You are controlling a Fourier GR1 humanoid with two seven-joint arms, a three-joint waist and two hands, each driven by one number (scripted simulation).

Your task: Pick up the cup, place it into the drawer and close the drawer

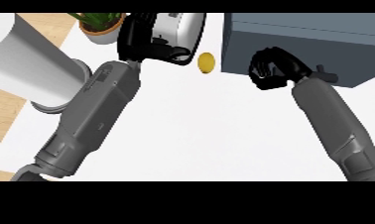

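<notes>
A: Where is the cup (183, 28) found?

B: It is seen near the counter's (212, 129) far edge, about midway along it, tilted on its side. It is gripped by the left robot hand (143, 39), whose black fingers are curled round its white and silver body.

A: And what is met next, going outward from there?

B: A small yellow fruit (207, 63) is set just to the right of the cup, a little nearer the front. It lies in the narrow strip of counter between the cup and the drawer unit (307, 39).

A: How is the drawer unit placed?

B: The far right corner is taken up by it, a grey-blue box. Whether the drawer is open or shut cannot be told. The right robot hand (271, 72) is held against its lower front edge, fingers curled, with nothing seen inside them. A small grey knob (324, 73) is seen just right of that wrist.

A: What is found along the left side?

B: A potted plant (101, 26) is placed at the far left corner, close to the left robot hand. The left edge is crowded by a large white cylinder (33, 59), beside the left forearm.

A: Where is room left?

B: A wide bare stretch is left between the two forearms, from the middle to the near edge.
</notes>
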